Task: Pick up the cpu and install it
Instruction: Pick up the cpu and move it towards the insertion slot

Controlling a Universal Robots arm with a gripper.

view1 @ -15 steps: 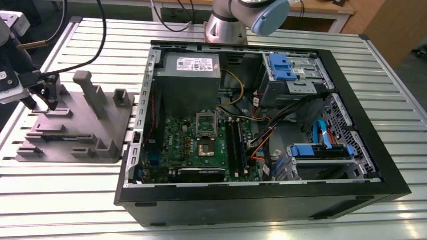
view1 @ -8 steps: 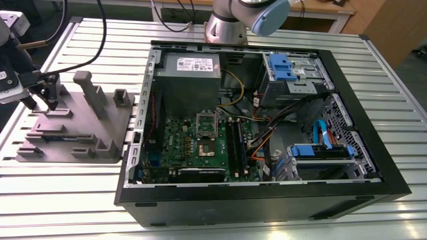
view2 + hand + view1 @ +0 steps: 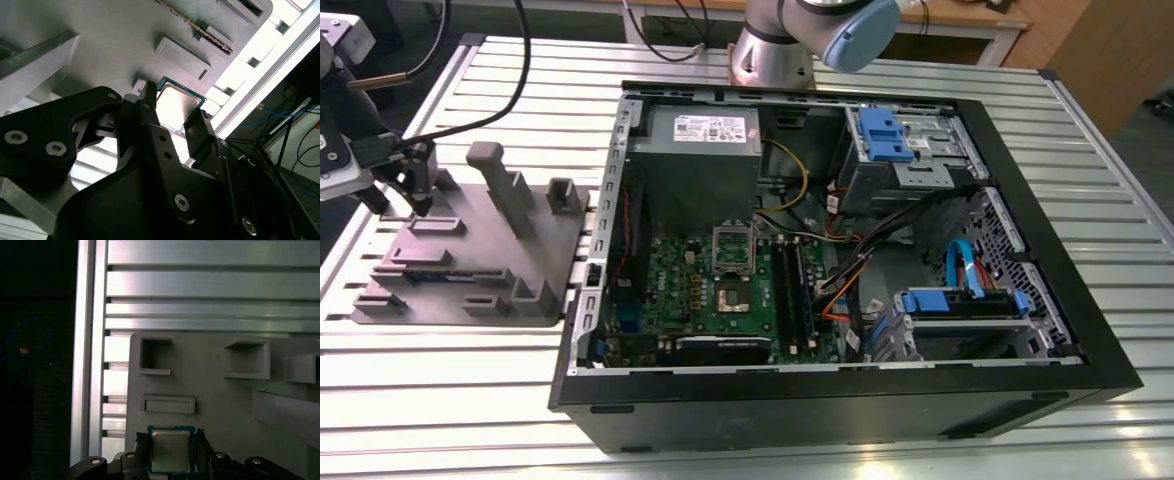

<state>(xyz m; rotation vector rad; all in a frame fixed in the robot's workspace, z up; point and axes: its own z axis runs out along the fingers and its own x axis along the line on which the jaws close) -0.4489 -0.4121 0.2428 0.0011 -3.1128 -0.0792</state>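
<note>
Two fingers point(image 3: 142, 449): one stands at each of two opposite edges of the cpu point(image 3: 171, 450). They look to touch it, so I judge my jaws are narrowed to its width and have hold of it.
Gripper point(image 3: 400, 205): I am low over the tray point(image 3: 467, 290), which lies directly under my jaws.
Cpu: it is between my jaws and lies flat, with the shiny top towards both wrist cameras.
Lifted or not: I cannot tell if the cpu rests on the tray or hangs just above it.
Tray pockets: some recesses and raised blocks are just beyond my jaws.
Socket point(image 3: 736, 297): it is inside the case point(image 3: 854, 390), well apart from my jaws, and it looks empty.
Done: I have reached the cpu and, as I judge, grasped it.
Left: most of the task. The cpu is not yet away from the tray, not over the case and not in the socket.
</note>
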